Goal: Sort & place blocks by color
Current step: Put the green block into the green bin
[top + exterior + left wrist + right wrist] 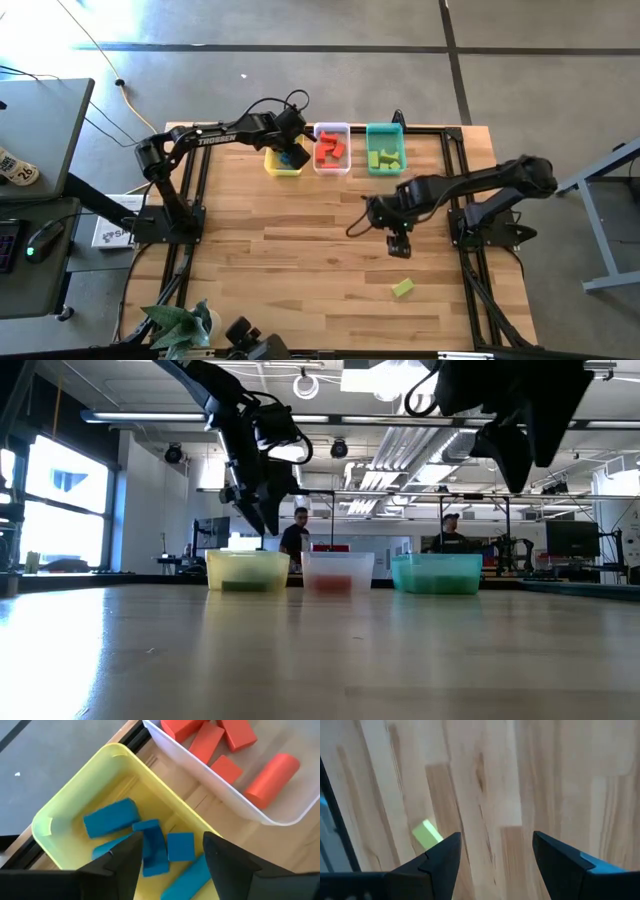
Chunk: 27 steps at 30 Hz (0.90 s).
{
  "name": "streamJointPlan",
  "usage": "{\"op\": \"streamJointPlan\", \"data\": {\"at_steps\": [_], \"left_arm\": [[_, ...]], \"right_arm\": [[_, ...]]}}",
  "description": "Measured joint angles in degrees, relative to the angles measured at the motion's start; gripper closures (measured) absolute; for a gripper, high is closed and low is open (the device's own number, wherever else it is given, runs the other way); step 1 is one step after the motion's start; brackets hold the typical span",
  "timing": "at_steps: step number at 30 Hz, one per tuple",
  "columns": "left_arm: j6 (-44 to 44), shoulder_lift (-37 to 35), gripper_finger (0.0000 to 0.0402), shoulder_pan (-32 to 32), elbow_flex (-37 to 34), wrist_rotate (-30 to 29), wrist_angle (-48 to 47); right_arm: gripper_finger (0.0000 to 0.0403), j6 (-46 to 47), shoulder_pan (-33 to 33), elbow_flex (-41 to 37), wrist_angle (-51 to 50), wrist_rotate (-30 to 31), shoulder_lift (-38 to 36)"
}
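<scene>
Sorting being nearly finished: blue blocks (155,850) are lying in the yellow tray (283,166), and one yellow-green block (402,288) is being left out on the table (300,260).

The left gripper (170,857) is being held just above the yellow tray with its fingers parted and nothing between them; red-orange blocks (330,150) are sitting in the clear tray (331,166) just beside the yellow tray, and green ones in the teal tray (385,128) beyond that; the right gripper (398,243) is being held released and empty over bare wood, well apart from the yellow tray, with the stray block near it but not between its fingers; a miss is being risked, since a descent off to one side could nudge the small piece away, or toward the table edge farthest from the yellow tray.
</scene>
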Motion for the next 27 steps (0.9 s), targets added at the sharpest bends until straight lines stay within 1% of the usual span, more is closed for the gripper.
{"op": "streamJointPlan", "data": {"at_steps": [5,9,12,14,17,24,27], "left_arm": [[-1.00,-0.14,0.0198,-0.17,0.00,0.86,-0.03],[-1.23,-0.70,0.0199,-0.58,1.05,5.38,-0.44],[-1.26,-1.07,0.0199,-1.47,3.80,8.74,-1.01],[-1.55,-1.07,0.0199,-2.18,6.03,9.38,-1.35],[-1.55,-1.07,0.0199,-3.53,9.42,9.37,-1.34],[-1.59,-1.07,0.0199,-6.92,16.45,9.37,-1.17],[-1.51,-1.07,0.0199,-8.08,18.87,9.33,-0.66]], "right_arm": [[0.0171,-4.73,3.68,0.00,-0.31,-0.35,2.01],[0.0171,-8.14,7.59,-0.02,-0.29,-0.37,3.71],[0.0171,-9.60,10.79,-0.02,-0.17,-0.30,4.85],[0.0171,-9.86,12.98,-0.02,0.06,0.24,5.34],[0.0171,-8.74,16.01,-0.02,1.21,0.68,6.17],[0.0171,-2.82,23.33,-0.02,6.23,1.99,9.05],[0.0171,-0.13,25.83,-1.14,8.34,2.13,10.32]]}}
